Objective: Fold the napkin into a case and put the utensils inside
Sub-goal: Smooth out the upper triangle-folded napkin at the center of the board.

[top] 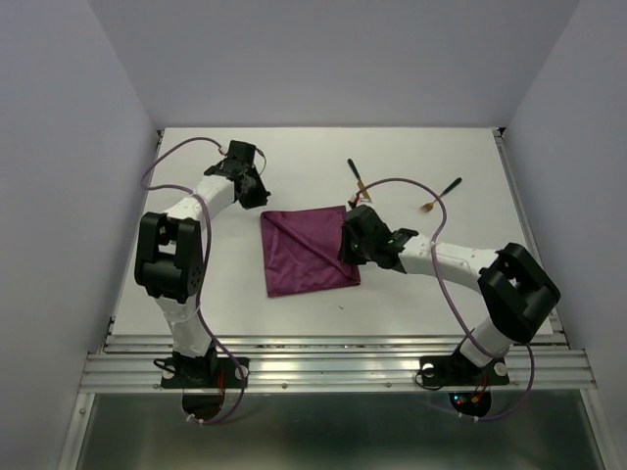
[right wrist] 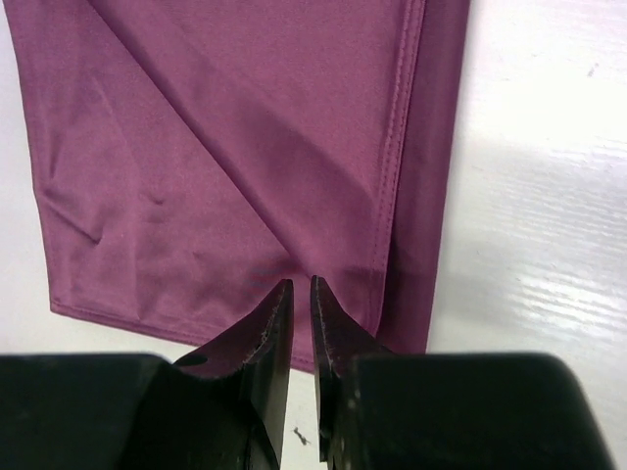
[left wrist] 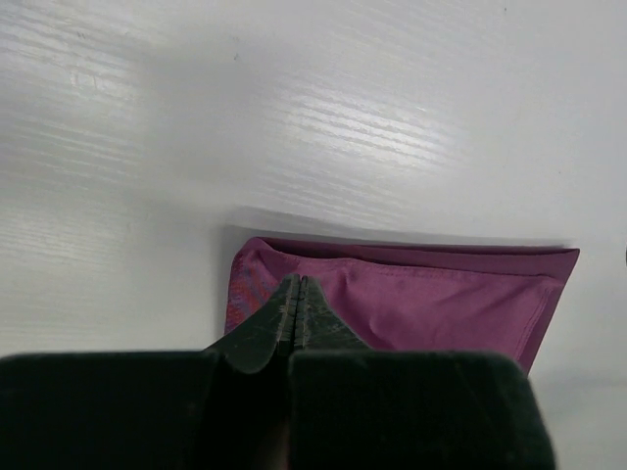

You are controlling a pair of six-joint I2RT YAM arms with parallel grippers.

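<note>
**Both claws at the napkin, utensils lying beyond it**

The napkin [top: 304, 259] lies flat on the middle of the white surface [top: 431, 294]. A diagonal crease runs from its far left corner, and on my right wrist view a hemmed layer sits over a strip of the same cloth.

My left claw [left wrist: 299, 286] is at the far left corner. Its fingers are pressed together with no gap, tips over the cloth. I cannot tell whether any fabric is pinched between them.

My right claw [right wrist: 295, 286] is over the napkin's right edge. A narrow slit shows between its fingers, and I see nothing inside it.

The first utensil [top: 357, 179] lies just beyond the napkin's far right corner. The second utensil [top: 443, 193] lies further right, well apart from the cloth. Both are off the napkin.
</note>
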